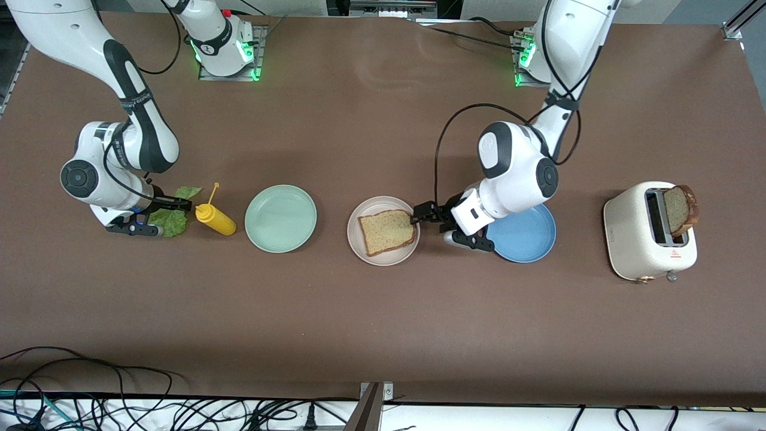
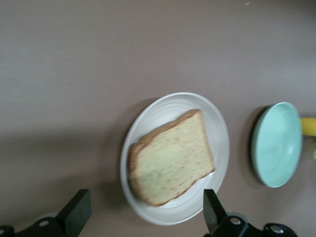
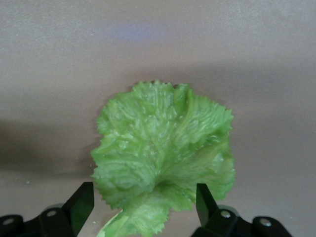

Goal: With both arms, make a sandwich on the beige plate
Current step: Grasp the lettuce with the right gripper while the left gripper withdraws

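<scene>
The right gripper (image 3: 143, 207) is low over the brown worktop (image 1: 383, 311), jaws spread astride the lettuce leaf (image 3: 163, 158) lying flat. The left gripper (image 2: 145, 210) hangs released at the beige plate (image 1: 359, 245) rim; one bread slice (image 1: 387, 231) lies there. Wide bare worktop lies nearer the front camera.
</scene>
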Action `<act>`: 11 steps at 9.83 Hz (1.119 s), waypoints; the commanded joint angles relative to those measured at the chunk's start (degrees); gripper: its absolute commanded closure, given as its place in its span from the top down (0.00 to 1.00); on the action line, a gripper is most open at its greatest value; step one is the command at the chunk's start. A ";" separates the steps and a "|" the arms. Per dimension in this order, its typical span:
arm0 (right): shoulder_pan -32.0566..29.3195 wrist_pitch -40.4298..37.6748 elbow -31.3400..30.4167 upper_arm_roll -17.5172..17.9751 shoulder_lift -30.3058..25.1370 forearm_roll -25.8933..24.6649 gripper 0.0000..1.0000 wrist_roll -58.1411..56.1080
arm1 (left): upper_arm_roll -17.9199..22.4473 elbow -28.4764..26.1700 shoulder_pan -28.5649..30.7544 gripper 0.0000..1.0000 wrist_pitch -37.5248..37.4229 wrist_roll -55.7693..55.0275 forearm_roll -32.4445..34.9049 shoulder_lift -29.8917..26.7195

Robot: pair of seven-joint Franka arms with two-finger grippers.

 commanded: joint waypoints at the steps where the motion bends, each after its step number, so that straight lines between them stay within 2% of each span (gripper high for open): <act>1: 1.32 -0.27 1.78 0.07 1.39 -1.14 0.52 2.56 | -0.02 -0.56 5.62 1.00 -10.95 -5.64 12.35 -4.41; 2: 1.32 -0.28 1.78 0.07 1.48 -1.14 0.35 2.64 | -0.02 -0.38 7.91 1.00 -14.13 -6.45 14.31 -4.77; 3: 1.24 -0.28 1.78 0.07 1.57 -1.14 0.25 2.56 | -0.02 -0.29 9.84 1.00 -15.64 -6.80 16.42 -4.86; 5: 1.24 -2.63 3.44 0.07 1.57 -1.14 0.14 2.38 | 0.42 0.67 13.36 1.00 -24.32 -10.91 26.22 -7.74; 7: 1.32 -10.96 8.61 0.07 1.57 -1.05 0.12 2.56 | 0.68 2.16 13.82 1.00 -31.97 -17.40 36.08 -10.30; 9: 1.41 -15.72 11.87 0.16 1.05 -1.14 0.12 2.38 | 1.29 6.01 14.08 1.00 -39.18 -20.42 44.97 -11.10; 11: 1.41 -22.48 17.57 0.25 0.96 -1.05 0.12 2.12 | 2.44 12.16 17.14 1.00 -43.51 -19.39 44.92 -11.80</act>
